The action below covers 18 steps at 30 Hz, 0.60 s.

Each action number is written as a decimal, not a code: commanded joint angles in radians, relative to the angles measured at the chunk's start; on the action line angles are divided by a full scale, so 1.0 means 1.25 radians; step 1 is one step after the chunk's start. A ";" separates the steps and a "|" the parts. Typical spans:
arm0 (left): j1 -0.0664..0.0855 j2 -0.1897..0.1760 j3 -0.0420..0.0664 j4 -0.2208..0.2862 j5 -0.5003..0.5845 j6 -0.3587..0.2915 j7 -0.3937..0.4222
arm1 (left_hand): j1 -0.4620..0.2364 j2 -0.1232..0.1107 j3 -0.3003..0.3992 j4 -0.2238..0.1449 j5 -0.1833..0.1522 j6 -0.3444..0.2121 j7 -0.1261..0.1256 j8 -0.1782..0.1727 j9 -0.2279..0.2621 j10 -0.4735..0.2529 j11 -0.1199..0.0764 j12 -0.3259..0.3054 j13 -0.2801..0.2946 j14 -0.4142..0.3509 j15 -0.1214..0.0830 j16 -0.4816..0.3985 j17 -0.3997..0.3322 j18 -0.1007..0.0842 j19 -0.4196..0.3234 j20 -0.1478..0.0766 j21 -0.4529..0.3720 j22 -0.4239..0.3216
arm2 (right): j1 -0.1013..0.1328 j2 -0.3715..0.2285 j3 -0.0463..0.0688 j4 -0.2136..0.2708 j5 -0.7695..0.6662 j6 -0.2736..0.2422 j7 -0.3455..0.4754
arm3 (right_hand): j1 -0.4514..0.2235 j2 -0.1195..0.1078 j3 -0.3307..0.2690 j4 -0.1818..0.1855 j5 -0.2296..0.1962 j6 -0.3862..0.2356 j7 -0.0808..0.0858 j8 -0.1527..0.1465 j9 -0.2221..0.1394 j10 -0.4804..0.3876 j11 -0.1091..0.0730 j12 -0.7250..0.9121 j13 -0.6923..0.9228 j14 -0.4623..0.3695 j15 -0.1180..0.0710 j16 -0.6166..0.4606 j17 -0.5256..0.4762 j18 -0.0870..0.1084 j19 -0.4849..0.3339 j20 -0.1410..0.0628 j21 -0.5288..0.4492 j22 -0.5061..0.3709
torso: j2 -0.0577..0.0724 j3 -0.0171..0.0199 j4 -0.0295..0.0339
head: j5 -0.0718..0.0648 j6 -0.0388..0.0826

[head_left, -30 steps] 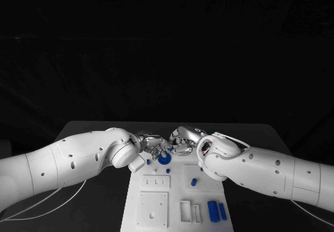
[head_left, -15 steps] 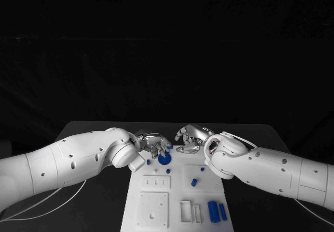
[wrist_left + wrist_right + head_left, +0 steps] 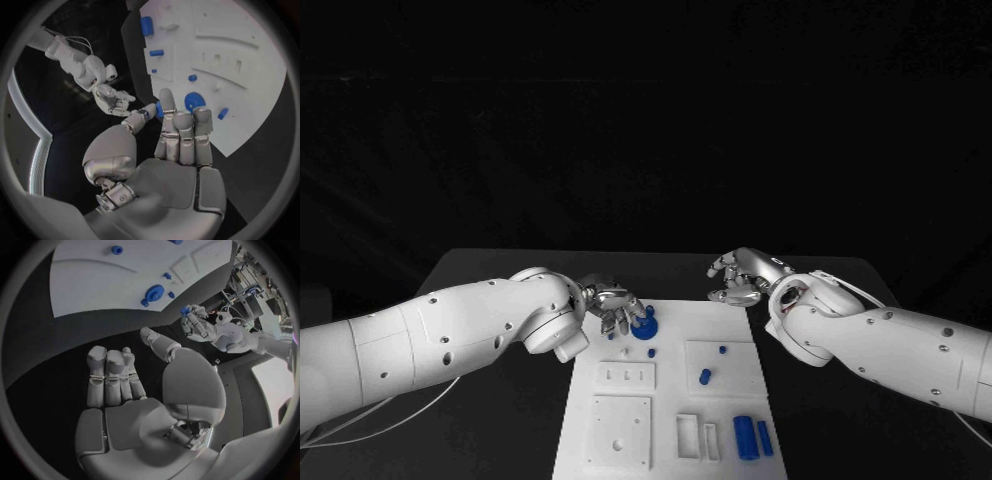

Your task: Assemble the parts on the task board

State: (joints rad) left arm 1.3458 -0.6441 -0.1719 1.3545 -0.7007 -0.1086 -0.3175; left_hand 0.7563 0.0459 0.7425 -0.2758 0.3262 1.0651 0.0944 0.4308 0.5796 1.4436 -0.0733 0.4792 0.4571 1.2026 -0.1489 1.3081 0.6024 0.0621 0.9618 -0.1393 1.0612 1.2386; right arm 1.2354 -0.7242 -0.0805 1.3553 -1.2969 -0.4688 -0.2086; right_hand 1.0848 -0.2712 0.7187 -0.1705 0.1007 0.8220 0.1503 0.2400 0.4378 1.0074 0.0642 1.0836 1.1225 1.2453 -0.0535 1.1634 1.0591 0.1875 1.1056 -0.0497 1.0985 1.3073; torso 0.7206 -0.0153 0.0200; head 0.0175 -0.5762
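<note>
Several blue parts (image 3: 744, 437) lying loose on task board (image 3: 625, 430) at table middle; round blue part (image 3: 645, 327) sitting at far end. Left hand (image 3: 612, 304) pinching small blue part (image 3: 159, 109) above it. Right hand (image 3: 743, 277) hovering released beside board. Most assembly seemingly remaining.

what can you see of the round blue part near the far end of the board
The round blue part is a small disc with a raised knob at its centre, of matte blue plastic by its look. It lies on the white task board near the far edge. The left hand is close beside it, holding a small blue piece between thumb and finger. Whether the hand touches the disc cannot be told. The right hand is apart, holding nothing.
</note>
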 commanded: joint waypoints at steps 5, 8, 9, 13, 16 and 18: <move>-0.005 -0.011 -0.013 0.032 -0.184 0.066 -0.072 | 0.007 0.003 0.002 -0.006 0.008 0.062 -0.051 0.002 0.008 0.007 -0.001 0.008 0.003 0.034 -0.025 0.007 -0.003 0.003 0.010 -0.101 0.010 -0.002 | 0.002 -0.019 0.003 -0.016 0.078 -0.044 0.078 | 0.012 0.001 -0.002 0.007 0.011 -0.015 0.019 0.007 0.002 -0.004 -0.004 0.006 -0.005 -0.002 0.002 -0.003 -0.002 0.059 -0.004 0.007 -0.006 0.005 | -0.004 0.0052 -0.0043 | 0.006 -0.018; -0.006 -0.014 -0.029 0.043 -0.191 0.078 -0.082 | 0.007 0.003 0.003 -0.006 0.012 0.064 -0.052 0.001 0.011 0.008 -0.001 0.010 0.004 0.036 -0.026 0.007 -0.004 0.004 0.012 -0.102 0.012 -0.003 | 0.004 -0.016 0.004 -0.031 0.095 -0.044 0.094 | 0.013 0.002 -0.003 0.008 0.015 -0.013 0.018 0.008 0.002 -0.004 -0.004 0.007 -0.007 -0.003 0.001 -0.004 -0.002 0.059 -0.005 0.007 -0.007 0.006 | -0.007 0.0072 -0.0047 | 0.009 -0.026; -0.007 -0.014 -0.031 0.045 -0.195 0.080 -0.084 | 0.007 0.003 0.003 -0.006 0.012 0.064 -0.052 0.001 0.011 0.008 -0.001 0.010 0.004 0.037 -0.026 0.007 -0.004 0.004 0.012 -0.102 0.013 -0.003 | 0.005 -0.014 0.004 -0.035 0.100 -0.044 0.096 | 0.013 0.002 -0.004 0.008 0.015 -0.013 0.018 0.008 0.002 -0.004 -0.004 0.007 -0.007 -0.003 0.001 -0.004 -0.002 0.059 -0.005 0.007 -0.008 0.006 | -0.008 0.0082 -0.0047 | 0.009 -0.029; -0.014 -0.018 -0.037 0.057 -0.214 0.083 -0.095 | 0.005 0.005 0.002 -0.007 0.016 0.065 -0.052 0.001 0.013 0.008 -0.002 0.012 0.005 0.039 -0.027 0.008 -0.006 0.004 0.014 -0.103 0.015 -0.004 | 0.009 -0.004 0.005 -0.056 0.109 -0.043 0.103 | 0.013 0.003 -0.005 0.009 0.018 -0.013 0.018 0.009 0.002 -0.004 -0.005 0.007 -0.008 -0.003 0.001 -0.004 -0.003 0.059 -0.006 0.008 -0.008 0.006 | -0.011 0.0117 -0.0040 | 0.009 -0.040; -0.018 -0.020 -0.047 0.061 -0.224 0.082 -0.100 | 0.004 0.004 0.002 -0.008 0.019 0.067 -0.054 0.000 0.020 0.009 -0.004 0.018 0.008 0.047 -0.029 0.013 -0.008 0.007 0.023 -0.107 0.024 -0.004 | 0.010 0.004 0.005 -0.069 0.112 -0.043 0.106 | 0.013 0.005 -0.006 0.009 0.019 -0.013 0.018 0.009 0.002 -0.005 -0.005 0.007 -0.009 -0.004 0.001 -0.004 -0.003 0.059 -0.006 0.008 -0.008 0.006 | -0.014 0.0131 -0.0030 | 0.011 -0.048; -0.022 -0.021 -0.051 0.064 -0.233 0.083 -0.103 | 0.004 0.004 0.002 -0.008 0.019 0.068 -0.055 -0.001 0.024 0.009 -0.005 0.021 0.010 0.052 -0.030 0.017 -0.008 0.009 0.029 -0.109 0.031 -0.004 | 0.010 0.008 0.005 -0.073 0.113 -0.042 0.107 | 0.014 0.005 -0.006 0.009 0.020 -0.013 0.018 0.009 0.002 -0.005 -0.005 0.008 -0.010 -0.004 0.001 -0.004 -0.003 0.059 -0.007 0.008 -0.009 0.007 | -0.016 0.0144 -0.0025 | 0.011 -0.052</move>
State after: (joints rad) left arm 1.3196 -0.6713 -0.2362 1.4297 -0.9448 -0.0307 -0.4215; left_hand 0.7564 0.0458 0.7399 -0.2788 0.3479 1.0685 0.0943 0.4257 0.6078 1.4529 -0.0753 0.5026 0.4690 1.2233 -0.1451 1.3284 0.5931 0.0602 0.9959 -0.1523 1.1000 1.2344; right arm 1.2476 -0.7169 -0.0748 1.2668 -1.1782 -0.5138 -0.1074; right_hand 1.0929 -0.2632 0.7122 -0.1640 0.1201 0.8163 0.1524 0.2460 0.4390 1.0040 0.0607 1.0875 1.1111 1.2453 -0.0535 1.1634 1.0570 0.1877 1.0986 -0.0426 1.0945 1.3073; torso 0.7052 -0.0009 0.0155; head 0.0309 -0.6326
